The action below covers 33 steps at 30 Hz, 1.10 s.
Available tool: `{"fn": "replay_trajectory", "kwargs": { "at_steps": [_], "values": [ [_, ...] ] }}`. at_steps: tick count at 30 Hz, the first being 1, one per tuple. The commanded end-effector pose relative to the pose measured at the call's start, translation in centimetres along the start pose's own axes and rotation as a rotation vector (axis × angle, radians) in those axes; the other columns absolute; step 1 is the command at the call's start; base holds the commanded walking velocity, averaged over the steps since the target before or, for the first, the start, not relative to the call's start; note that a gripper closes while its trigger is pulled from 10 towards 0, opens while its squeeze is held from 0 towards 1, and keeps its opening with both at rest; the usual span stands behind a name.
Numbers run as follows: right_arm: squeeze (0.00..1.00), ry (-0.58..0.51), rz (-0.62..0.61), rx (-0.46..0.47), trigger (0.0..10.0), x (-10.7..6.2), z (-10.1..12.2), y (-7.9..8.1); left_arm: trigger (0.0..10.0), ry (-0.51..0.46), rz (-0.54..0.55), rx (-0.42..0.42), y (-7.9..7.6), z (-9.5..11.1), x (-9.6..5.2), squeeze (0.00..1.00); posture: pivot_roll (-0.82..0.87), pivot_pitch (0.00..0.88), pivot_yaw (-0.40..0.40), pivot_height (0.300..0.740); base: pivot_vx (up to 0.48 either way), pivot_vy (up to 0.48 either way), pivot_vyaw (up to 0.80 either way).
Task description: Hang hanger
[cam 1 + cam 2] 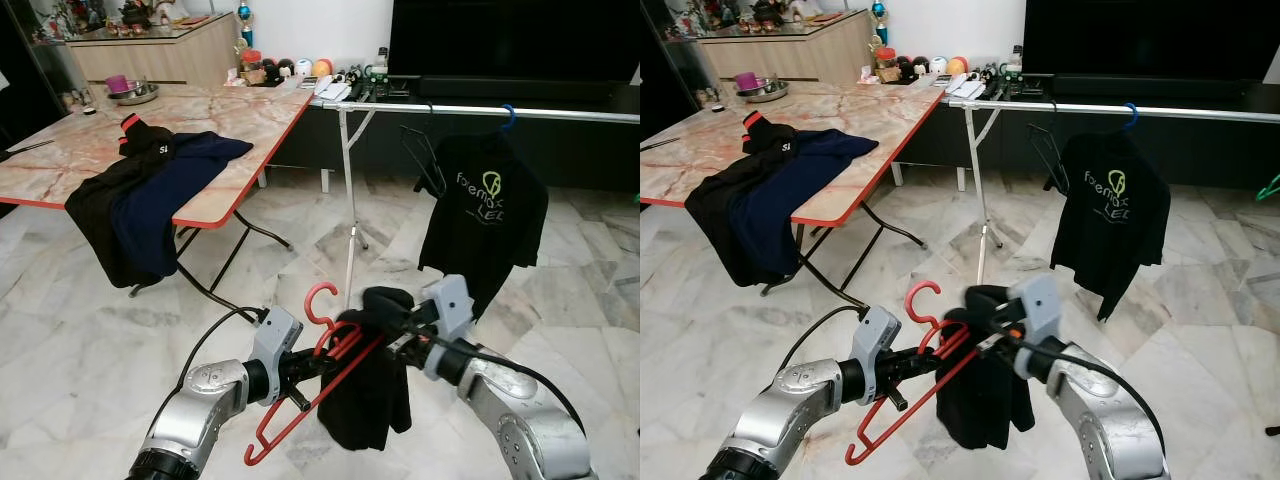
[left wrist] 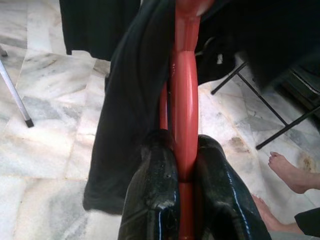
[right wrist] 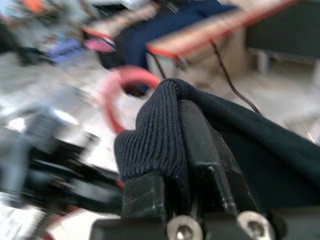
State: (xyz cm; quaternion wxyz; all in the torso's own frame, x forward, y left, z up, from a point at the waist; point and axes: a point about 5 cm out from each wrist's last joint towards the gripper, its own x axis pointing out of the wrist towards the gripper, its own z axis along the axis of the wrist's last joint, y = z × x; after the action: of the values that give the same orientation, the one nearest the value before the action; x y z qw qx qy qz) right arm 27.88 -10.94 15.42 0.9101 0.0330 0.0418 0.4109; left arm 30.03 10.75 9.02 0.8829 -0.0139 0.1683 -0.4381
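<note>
Holding the red hanger (image 1: 320, 375) steady matters most now: your left gripper (image 2: 182, 165) is clamped on its bar, low in front of the clothes rail (image 1: 480, 110), while your right gripper (image 3: 175, 150) pinches a fold of the black garment (image 1: 372, 400) draped on it. Settle the cloth evenly over the hanger, I'd judge, before you lift the hook toward the rail beside the black T-shirt (image 1: 483, 225). A metal bowl (image 1: 135, 93) sits on the table (image 1: 240, 120) left of the rail; its contents can't be made out.

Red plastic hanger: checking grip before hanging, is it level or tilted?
Tilted: the red plastic hanger slopes down from its hook, clamped in the left gripper.
</note>
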Motion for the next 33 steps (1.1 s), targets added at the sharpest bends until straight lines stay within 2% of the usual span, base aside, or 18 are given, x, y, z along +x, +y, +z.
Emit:
{"fn": "replay_trajectory", "kwargs": {
  "at_steps": [1,5,7,9,10,11,12,14,18,21,23,29,33],
  "values": [
    [0.0,-0.025,0.07,-0.033,10.0,0.1,0.4,1.1,10.0,-0.035,0.015,0.002,0.3,0.7,-0.4,0.0,0.06,0.062,0.042,0.74,0.0,0.0,0.0],
    [0.0,0.052,-0.001,-0.033,10.0,-0.1,-1.0,0.0,10.0,-0.034,0.011,-0.001,0.2,0.6,-0.3,0.0,0.06,0.062,0.041,0.74,0.0,0.0,0.0],
    [0.0,0.151,-0.198,-0.042,10.0,-0.7,-2.6,-2.7,10.0,-0.031,0.007,-0.003,0.1,0.5,-0.4,0.0,0.06,0.063,0.041,0.74,0.0,0.0,0.0],
    [0.0,0.193,-0.306,-0.036,10.0,-1.1,-3.2,-4.0,10.0,-0.031,0.007,-0.004,0.1,0.5,-0.4,0.0,0.06,0.063,0.041,0.74,0.0,0.0,0.0],
    [0.0,0.193,-0.393,-0.028,10.0,-1.4,-3.2,-5.1,10.0,-0.032,0.009,-0.004,0.1,0.5,-0.4,0.0,0.06,0.065,0.04,0.74,0.0,0.0,0.0],
    [0.0,0.193,-0.393,-0.028,10.0,-1.4,-3.2,-5.1,10.0,-0.032,0.009,-0.004,0.1,0.5,-0.4,0.0,0.06,0.065,0.04,0.74,0.0,0.0,0.0],
    [0.0,0.159,-0.497,0.022,10.0,-2.0,-3.0,-6.4,10.0,-0.038,0.011,-0.009,0.2,0.6,-0.5,0.0,0.06,0.066,0.04,0.74,0.0,0.0,0.0],
    [0.0,0.138,-0.511,0.023,10.0,-2.1,-2.7,-6.6,10.0,-0.044,0.009,-0.014,0.2,0.7,-0.5,0.0,0.06,0.066,0.041,0.74,0.0,0.0,0.0],
    [0.0,0.108,-0.426,-0.007,10.0,-1.4,-2.2,-5.7,10.0,-0.052,0.008,-0.018,0.1,0.8,-0.4,0.0,0.06,0.068,0.041,0.74,0.0,0.0,0.0],
    [0.0,0.055,-0.124,-0.054,10.0,-0.4,-1.3,-2.3,10.0,-0.068,-0.006,-0.038,0.0,1.0,-0.6,0.0,0.06,0.072,0.043,0.74,0.0,0.0,0.0],
    [0.0,0.054,0.018,-0.105,10.0,-0.3,-1.2,-0.7,10.0,-0.07,-0.04,-0.053,-0.3,1.0,-0.7,0.0,0.06,0.07,0.043,0.74,0.0,0.0,0.0],
    [0.0,0.038,0.103,-0.126,10.0,-0.6,-0.9,0.1,10.0,-0.068,-0.105,-0.066,-1.0,1.0,-0.9,0.0,0.06,0.069,0.043,0.74,0.0,0.0,0.0],
    [0.0,0.01,0.177,-0.126,10.0,-0.9,-0.4,0.8,10.0,-0.079,-0.086,-0.069,-0.9,1.1,-0.8,0.0,0.06,0.068,0.043,0.74,0.0,0.0,0.0]
  ]
}}
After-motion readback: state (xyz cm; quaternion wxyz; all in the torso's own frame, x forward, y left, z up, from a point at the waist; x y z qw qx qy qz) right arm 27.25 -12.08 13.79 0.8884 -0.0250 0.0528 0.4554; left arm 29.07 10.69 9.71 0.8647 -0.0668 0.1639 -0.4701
